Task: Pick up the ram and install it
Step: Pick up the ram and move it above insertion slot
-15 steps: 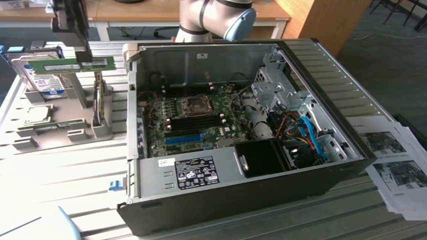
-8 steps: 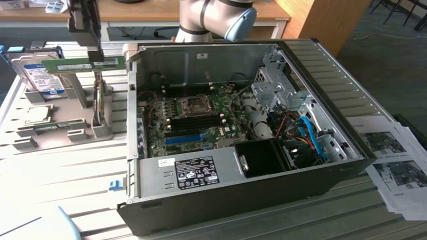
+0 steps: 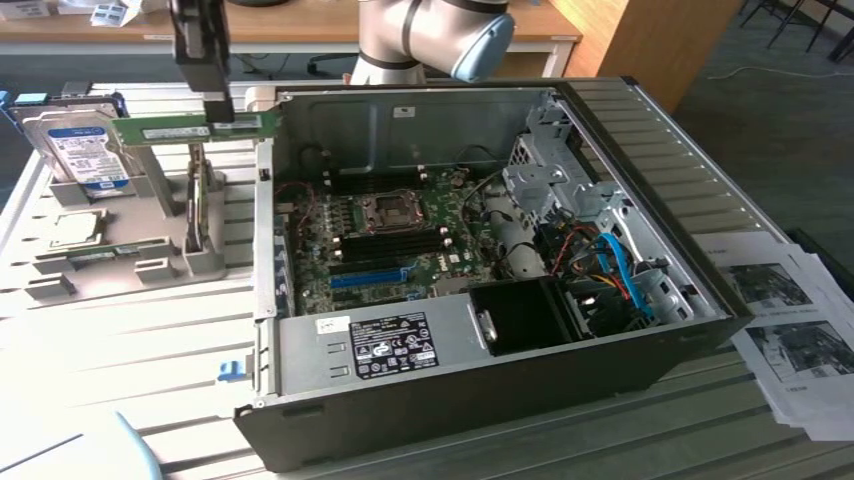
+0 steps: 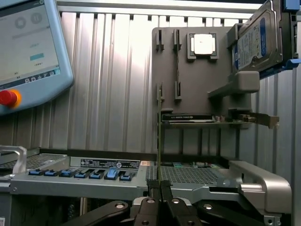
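Tool (image 3: pixel 214 108) is pinching the ram (image 3: pixel 158 128) by its long edge, with the fingers pressed together on the board. Ram is hanging level above the grey parts rack (image 3: pixel 174 255), just beside the open computer case (image 3: pixel 667 150), on the exterior view's left. Judgement: the carry is calling for 1 steady, level grip, clearing the case rim and squaring the stick with the motherboard (image 3: pixel 387 235) slots.
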Motion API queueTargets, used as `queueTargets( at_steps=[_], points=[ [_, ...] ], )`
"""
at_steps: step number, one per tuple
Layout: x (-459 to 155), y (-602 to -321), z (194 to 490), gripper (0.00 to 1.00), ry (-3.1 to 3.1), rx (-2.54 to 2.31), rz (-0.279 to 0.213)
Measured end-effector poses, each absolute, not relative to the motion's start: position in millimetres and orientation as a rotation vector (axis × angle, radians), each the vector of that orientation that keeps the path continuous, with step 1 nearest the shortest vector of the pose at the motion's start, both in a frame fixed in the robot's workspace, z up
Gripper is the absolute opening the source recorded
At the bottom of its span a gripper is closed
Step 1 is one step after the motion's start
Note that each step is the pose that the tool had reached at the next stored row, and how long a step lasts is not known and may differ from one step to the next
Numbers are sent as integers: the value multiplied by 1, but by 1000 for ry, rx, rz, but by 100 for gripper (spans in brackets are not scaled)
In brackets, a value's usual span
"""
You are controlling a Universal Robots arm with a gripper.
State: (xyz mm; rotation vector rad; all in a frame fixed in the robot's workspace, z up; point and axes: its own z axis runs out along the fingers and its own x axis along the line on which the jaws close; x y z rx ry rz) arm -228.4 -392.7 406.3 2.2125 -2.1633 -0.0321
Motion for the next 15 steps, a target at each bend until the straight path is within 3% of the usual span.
queueTargets(
  at_steps=[15],
  points=[
    [-186, -393, 406, 11, -2163, 2212, -32]
  ],
)
